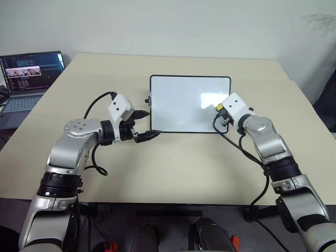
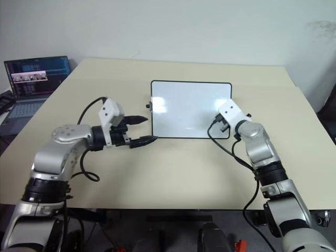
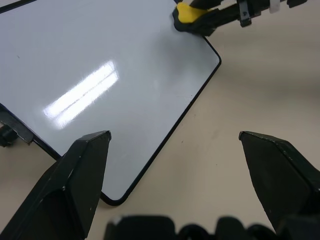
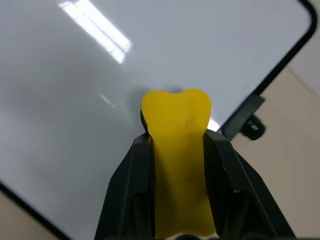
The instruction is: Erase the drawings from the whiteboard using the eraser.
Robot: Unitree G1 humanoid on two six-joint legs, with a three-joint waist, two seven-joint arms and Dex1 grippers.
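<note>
Right tool [image 4: 176, 165] is clamped on the eraser [image 4: 176, 150], its two black fingers pinching the yellow block from both sides so the rounded tip sticks out past them. Left tool [image 1: 140, 125] hangs with its fingers well apart, just beside the near-left corner of the whiteboard [image 1: 178, 105] and gripping nothing.

Largest first: the table [image 1: 173, 168] carries the whiteboard at its middle, lying flat with its long axis running left to right and its short sides, each with a small black knob, facing left and right. A laptop [image 1: 29, 79] sits at the far left, well apart from the work.

The eraser's tip rests at or just over the white surface near the board's right edge. Its long axis lies along the tool's fingers, pointing away from the robot and angled down toward the board.

I judge the wiping step to be at or near its end: the surface reads clean in every view, with no blue drawings to be made out. The next move calls for checking the patch under the eraser, then lifting it off the board.
</note>
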